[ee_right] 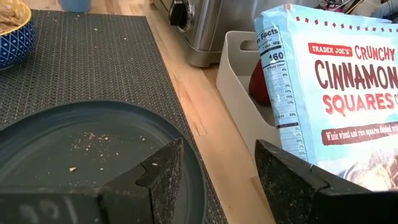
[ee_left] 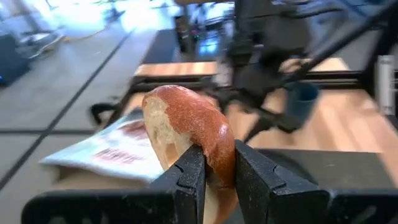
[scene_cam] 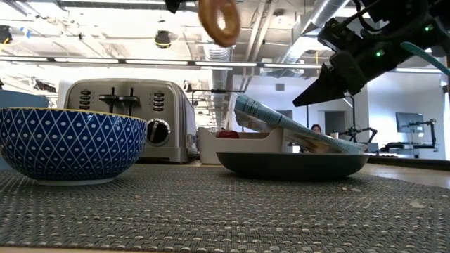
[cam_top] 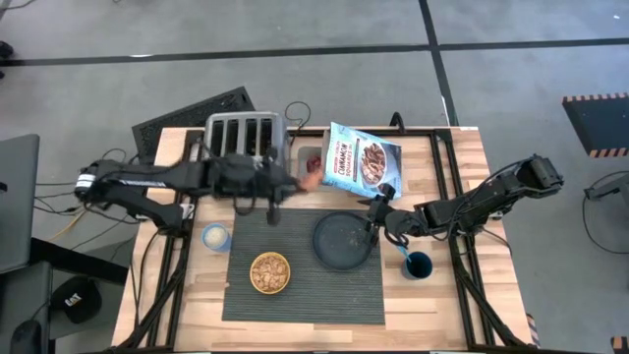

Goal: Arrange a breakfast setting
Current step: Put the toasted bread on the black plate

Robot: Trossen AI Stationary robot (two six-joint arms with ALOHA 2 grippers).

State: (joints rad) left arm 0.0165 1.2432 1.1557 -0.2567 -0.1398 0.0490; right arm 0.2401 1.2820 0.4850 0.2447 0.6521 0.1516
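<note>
The breakfast setting is, as we read it, about half laid out. In the high view the placemat (cam_top: 303,270) lies low in the centre of the frame on the worktop (cam_top: 452,305). On it we see the bowl (cam_top: 269,272), already filled with cereal, toward its left side, and the plate (cam_top: 343,240), bare apart from a few crumbs, at its upper right. The cup (cam_top: 418,265) stands on the wood just to the right of the mat.

The bagel (ee_left: 189,134) is in the air. The left tool (ee_left: 219,171) is clamped on it, its two fingers pinching the ring from either side. In the high view that left tool (cam_top: 270,192) sits above the mat's upper left corner, just in front of the toaster (cam_top: 246,138). In the low view the bagel (scene_cam: 219,21) hangs high at the top centre of the frame, well above the plate (scene_cam: 292,164).

The right tool (ee_right: 217,171) hovers with its fingers apart and nothing between them, over the plate's right-hand edge in the high view, beside the cereal box (cam_top: 362,162).

We judge that the bagel has yet to land on the plate. The apple (ee_right: 259,84) lies in a pale tray (ee_right: 233,81) at the box's left side, so it also looks unplaced. We cannot make out a spoon for certain in any view.
</note>
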